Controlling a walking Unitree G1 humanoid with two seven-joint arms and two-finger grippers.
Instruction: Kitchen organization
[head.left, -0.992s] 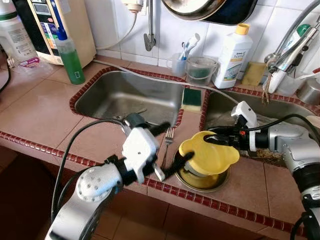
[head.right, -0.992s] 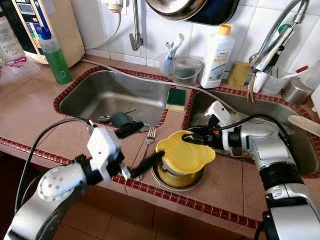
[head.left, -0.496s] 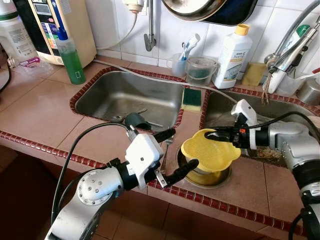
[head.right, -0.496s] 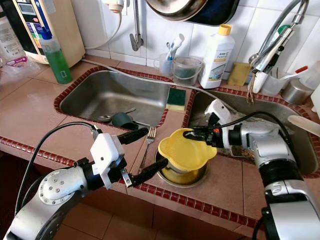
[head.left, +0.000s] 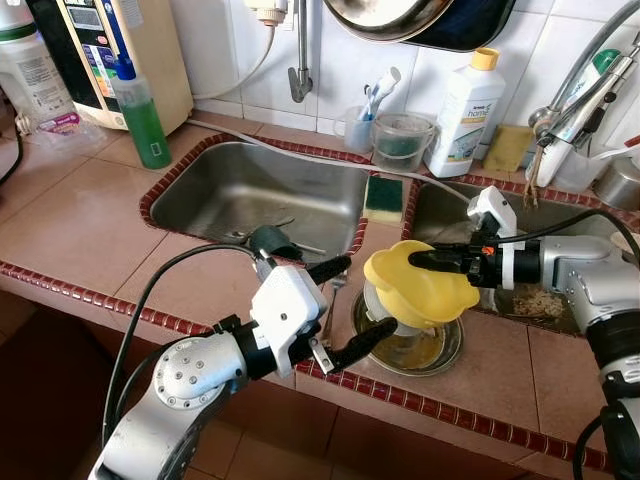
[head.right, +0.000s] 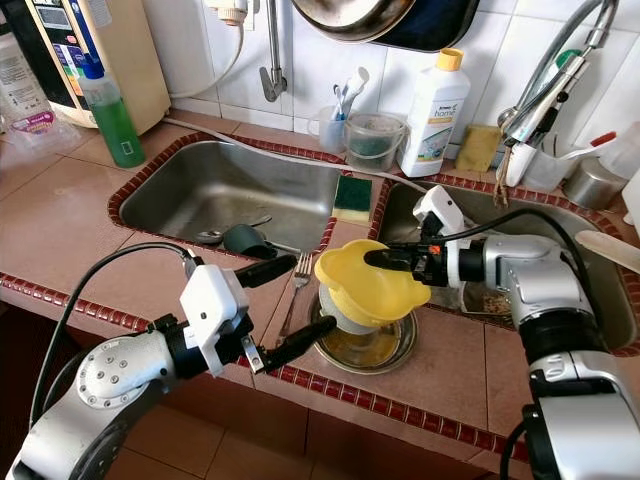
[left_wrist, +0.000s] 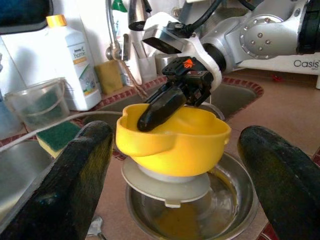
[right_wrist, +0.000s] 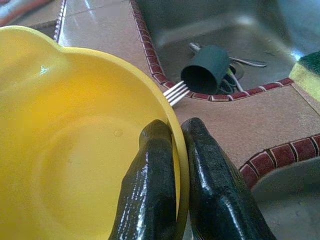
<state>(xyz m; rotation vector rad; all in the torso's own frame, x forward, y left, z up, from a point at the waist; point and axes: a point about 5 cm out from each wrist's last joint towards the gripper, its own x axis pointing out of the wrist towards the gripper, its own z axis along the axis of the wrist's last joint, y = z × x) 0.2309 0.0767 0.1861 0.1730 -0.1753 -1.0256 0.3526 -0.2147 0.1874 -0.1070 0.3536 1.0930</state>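
Lifting the yellow bowl (head.left: 420, 290) by its rim, our right pincer (head.left: 418, 262) is clenched on it and has raised it clear of the steel bowl (head.left: 408, 345) near the worktop's front edge. A white lid (left_wrist: 167, 182) now shows beneath. Our left pincer (head.left: 345, 305) has stayed close by, open, so we judge the stack is coming apart.

White detergent bottle (head.left: 467, 110) stands by the wall; green soap bottle (head.left: 140, 118) far left.
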